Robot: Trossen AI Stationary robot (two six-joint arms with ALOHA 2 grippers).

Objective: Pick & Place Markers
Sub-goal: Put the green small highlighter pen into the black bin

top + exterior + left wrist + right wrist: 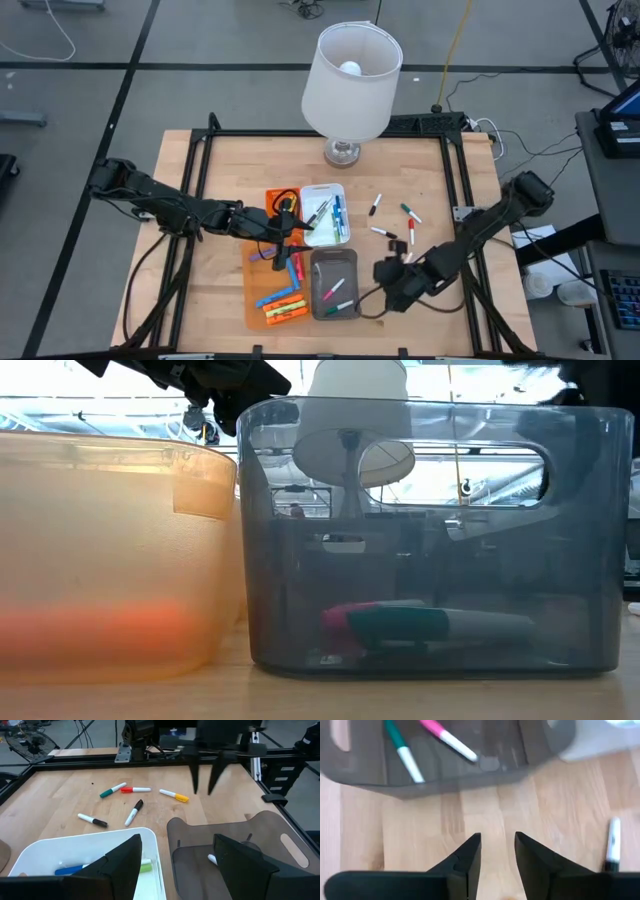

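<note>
Down near the table's front right, the right gripper (497,852) hung over bare wood with its two dark fingers (470,857) parted by a narrow gap and nothing between them. Just ahead of it sat the grey tray (335,285), holding a green marker (402,747) and a pink marker (447,739) side by side. Off to one side of the fingers lay a black-capped marker (611,845) on the wood, apart from them. Farther behind it, toward the lamp (350,80), a handful of loose markers (392,222) were scattered (green, red, black and orange caps among them). The left gripper (177,857) stood open and empty over the gap between the white tray (327,213) and the grey one. The orange tray (272,300) held several more markers.
</note>
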